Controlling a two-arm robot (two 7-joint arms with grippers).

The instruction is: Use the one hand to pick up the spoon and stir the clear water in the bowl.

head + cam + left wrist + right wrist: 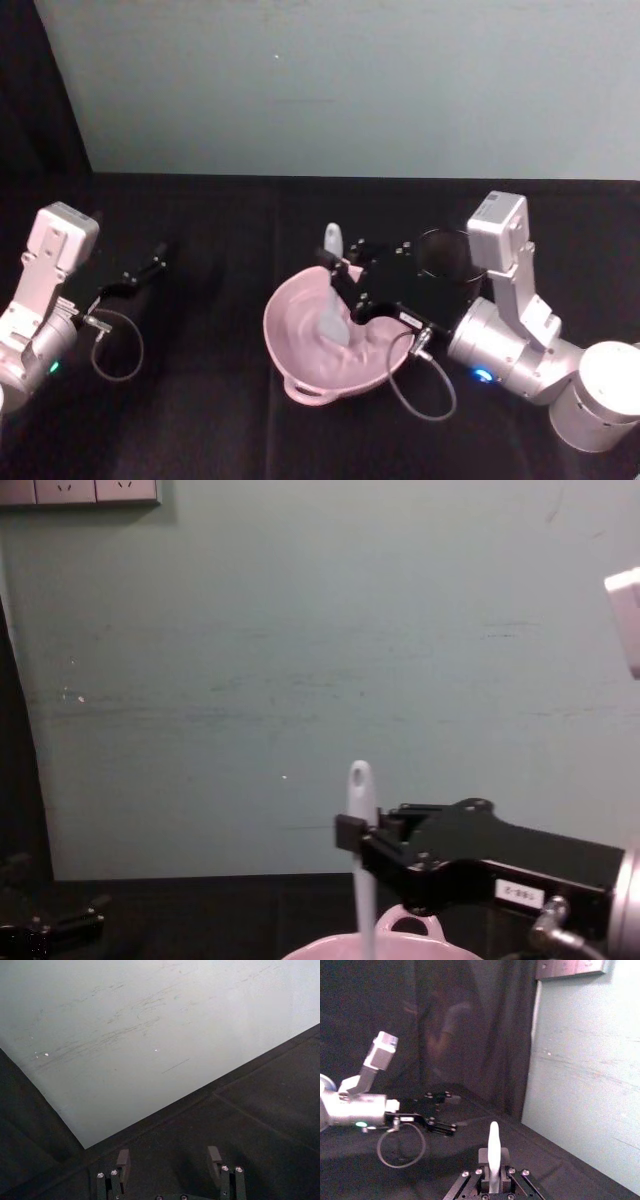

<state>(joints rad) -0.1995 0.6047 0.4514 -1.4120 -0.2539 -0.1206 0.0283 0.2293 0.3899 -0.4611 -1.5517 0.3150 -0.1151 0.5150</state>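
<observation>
The pale pink bowl [300, 345] stands mid-table, its loop handle toward me. My right gripper [338, 275], the black hand with the white label, reaches over the bowl's far right rim and is shut on the spoon [335, 318]. The white spoon stands nearly upright: its handle end rises above the fingers and its blade dips inside the bowl. The chest view shows the spoon [360, 810] held in the right gripper [352, 836] above the bowl's rim [330, 948]. In the right wrist view the spoon [493, 1147] sticks up between the fingers. My left gripper [140, 272] rests open at the far left.
A black wire-mesh cup [447, 250] stands just behind the right gripper's body. Black cloth covers the table, and a pale wall closes off the back. A cable loop [425, 385] hangs from the right wrist beside the bowl.
</observation>
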